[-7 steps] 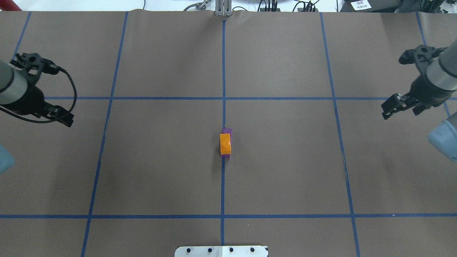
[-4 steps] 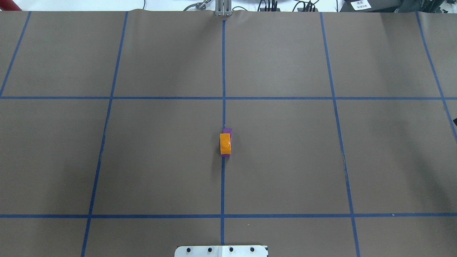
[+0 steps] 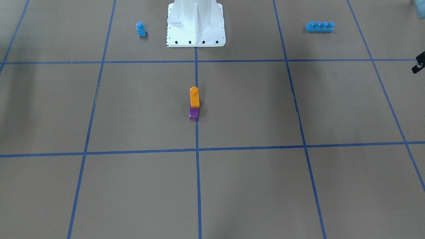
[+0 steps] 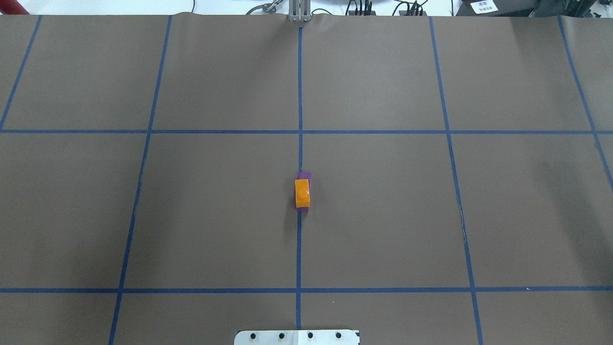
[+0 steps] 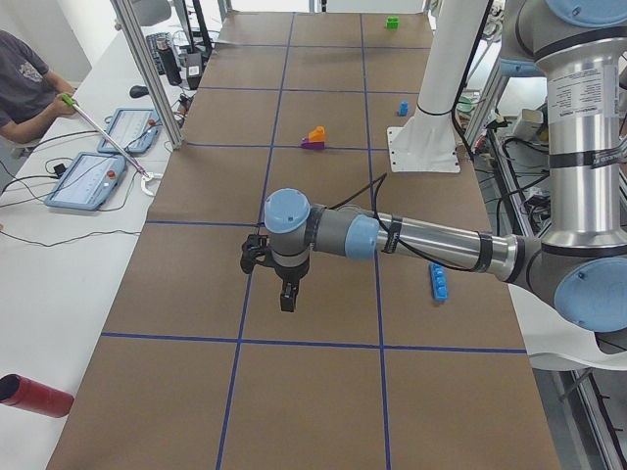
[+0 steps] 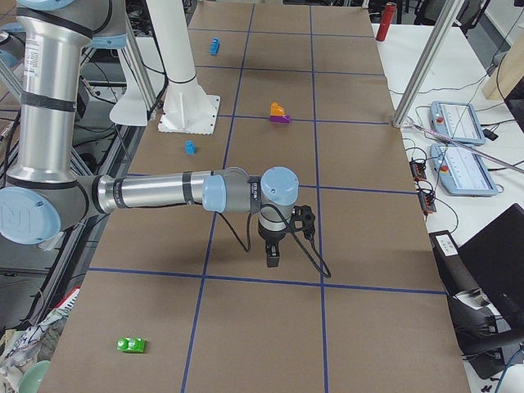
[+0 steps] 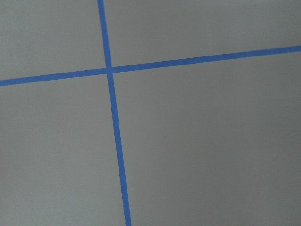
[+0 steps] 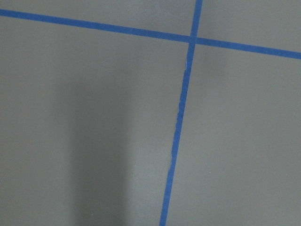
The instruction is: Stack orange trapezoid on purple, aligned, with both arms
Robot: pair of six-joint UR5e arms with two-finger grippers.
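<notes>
The orange trapezoid (image 4: 302, 193) sits on top of the purple (image 4: 305, 176) brick on the table's centre line, stud up. The stack also shows in the front view, orange (image 3: 194, 97) above purple (image 3: 193, 114). Neither gripper touches it. My left gripper (image 5: 284, 294) hangs over the table far toward my left end; only a black sliver of it (image 3: 418, 64) shows at the front view's edge. My right gripper (image 6: 273, 254) hangs over the table far toward my right end. I cannot tell whether either is open or shut. Both wrist views show only bare mat and tape lines.
A small blue one-stud brick (image 3: 141, 29) and a long blue four-stud brick (image 3: 320, 26) lie on either side of the white robot base (image 3: 196, 23). A green brick (image 6: 131, 345) lies near the right end, a red cylinder (image 5: 34, 396) at the left end. An operator (image 5: 24, 78) sits across the table.
Both arms have pulled outward and left the overhead view. The orange-on-purple stack has not moved.
</notes>
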